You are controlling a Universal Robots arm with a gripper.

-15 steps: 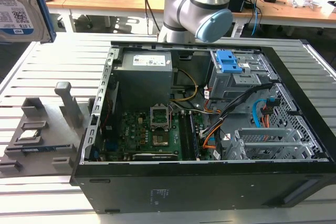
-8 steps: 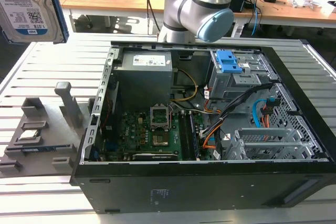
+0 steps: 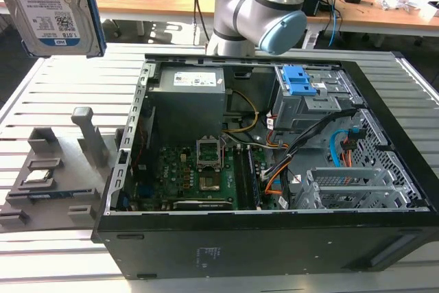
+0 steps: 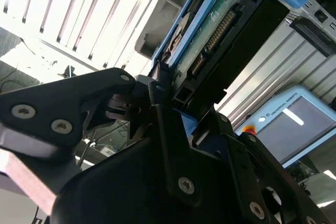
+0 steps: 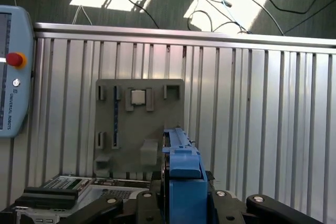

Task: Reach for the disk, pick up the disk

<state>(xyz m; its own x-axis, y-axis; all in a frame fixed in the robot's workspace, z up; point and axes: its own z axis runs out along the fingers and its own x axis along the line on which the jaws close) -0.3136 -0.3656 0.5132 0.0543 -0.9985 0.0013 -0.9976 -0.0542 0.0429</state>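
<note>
The disk (image 3: 51, 8) hangs in the air at the exterior view's upper left, high over the slatted table. Its white label with a blue band faces the camera and a blue bracket frames it. In the second wrist view my gripper (image 4: 163, 85) is shut on the disk (image 4: 220, 19), whose green circuit-board side and blue bracket edge stick out past the black fingers (image 4: 157, 98). In the first wrist view the disk (image 5: 184, 169) shows edge-on as a blue strip, clamped in the gripper (image 5: 184, 203) above the grey fixture.
An open black computer case (image 3: 384, 190) takes up the middle and the exterior view's right. Beside it, a grey holder fixture (image 3: 62, 169) carries a small square chip (image 5: 138, 96). A blue bracket (image 3: 298, 80) sits in the case's drive bay. A teach pendant (image 5: 13, 72) lies on the slatted table (image 5: 252, 103).
</note>
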